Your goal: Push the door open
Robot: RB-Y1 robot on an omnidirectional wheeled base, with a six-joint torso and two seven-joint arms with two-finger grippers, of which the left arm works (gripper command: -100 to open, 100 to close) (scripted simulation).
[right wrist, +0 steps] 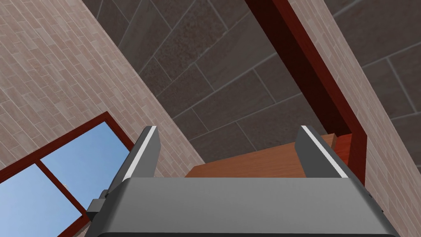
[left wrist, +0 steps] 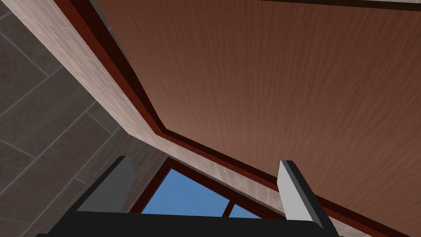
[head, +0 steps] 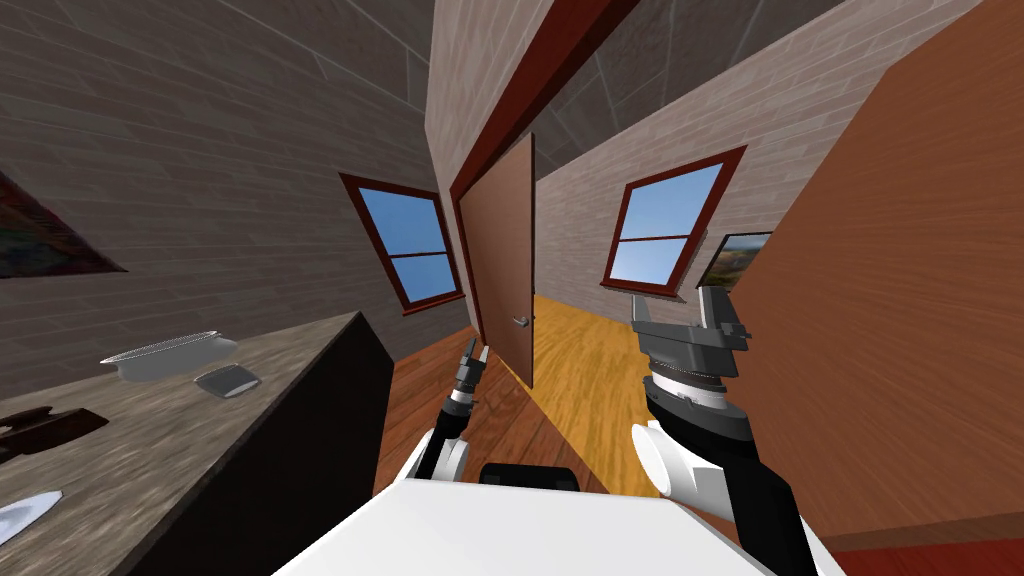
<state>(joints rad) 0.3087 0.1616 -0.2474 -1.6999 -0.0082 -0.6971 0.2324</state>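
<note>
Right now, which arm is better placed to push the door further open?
Left. The left gripper sits low just in front of the door, near its handle, fingers open. The right gripper is raised off to the side of it.

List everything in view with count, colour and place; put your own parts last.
Brown wooden door: one, ajar, centre, ahead of the left pincer.
Small grey door handle: one, near the door's free edge.
Dark red-framed windows: two, blue panes, either side of the door.
Grey stone-topped counter: one, on my left.
Shallow grey bowl: one, on the counter.
Flat grey pad: one, beside the bowl.
Large brown wooden panel: one, close on my right.
Left pincer: light grey, open, near the door.
Right pincer: light grey, open, raised beside the panel.
</note>
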